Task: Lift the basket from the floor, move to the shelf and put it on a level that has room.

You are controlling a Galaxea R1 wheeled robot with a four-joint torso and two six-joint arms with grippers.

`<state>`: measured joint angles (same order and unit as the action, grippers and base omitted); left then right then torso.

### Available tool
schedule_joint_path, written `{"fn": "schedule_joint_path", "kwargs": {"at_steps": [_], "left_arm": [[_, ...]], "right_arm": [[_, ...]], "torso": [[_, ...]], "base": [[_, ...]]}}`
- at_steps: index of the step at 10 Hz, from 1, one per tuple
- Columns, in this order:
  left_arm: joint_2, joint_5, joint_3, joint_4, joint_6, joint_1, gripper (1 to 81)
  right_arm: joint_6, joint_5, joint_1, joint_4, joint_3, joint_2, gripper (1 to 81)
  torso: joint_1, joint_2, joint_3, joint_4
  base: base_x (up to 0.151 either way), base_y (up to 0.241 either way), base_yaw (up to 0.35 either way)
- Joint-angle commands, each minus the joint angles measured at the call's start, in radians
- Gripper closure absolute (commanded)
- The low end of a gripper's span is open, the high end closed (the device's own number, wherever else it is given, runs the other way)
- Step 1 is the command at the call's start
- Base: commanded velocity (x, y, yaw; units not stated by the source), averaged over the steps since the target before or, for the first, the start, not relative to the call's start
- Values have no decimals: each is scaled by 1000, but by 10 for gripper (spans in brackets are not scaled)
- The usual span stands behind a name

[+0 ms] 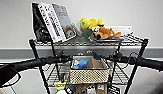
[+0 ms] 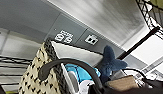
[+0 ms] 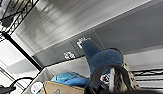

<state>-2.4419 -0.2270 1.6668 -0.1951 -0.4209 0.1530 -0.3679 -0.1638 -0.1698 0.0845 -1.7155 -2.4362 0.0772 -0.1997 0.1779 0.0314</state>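
The basket (image 1: 89, 72) sits at the lower centre of the head view, inside the shelf (image 1: 137, 60), over the bare wire level (image 1: 120, 75) below the tier carrying books (image 1: 55, 21) and plush toys (image 1: 99, 30). Blue cloth (image 1: 80, 63) and a brown box (image 1: 95, 63) show above its rim. The left gripper (image 1: 68, 59) and right gripper (image 1: 110, 58) flank the basket at its ends. Jaw state of either gripper: cannot tell.
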Motion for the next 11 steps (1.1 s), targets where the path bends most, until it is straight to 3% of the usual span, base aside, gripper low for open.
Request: {"fn": "schedule_joint_path", "kwargs": {"at_steps": [1, 5, 8, 9, 10, 11], "left_arm": [[-53, 12, 96, 19, 10, -247, 811], [-94, -26, 183, 57, 10, -243, 811], [-67, -28, 128, 59, 13, -243, 811], [-53, -26, 99, 60, 13, -244, 10], [-49, -26, 100, 60, 13, -244, 10], [-45, -28, 100, 59, 11, -244, 10]], "right_arm": [[0, 96, 207, -26, -60, -49, 811], [0, 84, 184, -55, -148, -105, 811], [0, 84, 175, -63, -117, -85, 811], [0, 86, 177, -55, -113, -80, 811], [0, 86, 180, -52, -105, -74, 10], [0, 84, 178, -57, -94, -69, 10]], "torso": [[0, 0, 0, 0], [0, 0, 0, 0], [0, 0, 0, 0], [0, 0, 0, 0], [0, 0, 0, 0], [0, 0, 0, 0]], "base": [[0, 0, 0], [0, 0, 0], [0, 0, 0], [0, 0, 0], [0, 0, 0], [0, 0, 0]]}}
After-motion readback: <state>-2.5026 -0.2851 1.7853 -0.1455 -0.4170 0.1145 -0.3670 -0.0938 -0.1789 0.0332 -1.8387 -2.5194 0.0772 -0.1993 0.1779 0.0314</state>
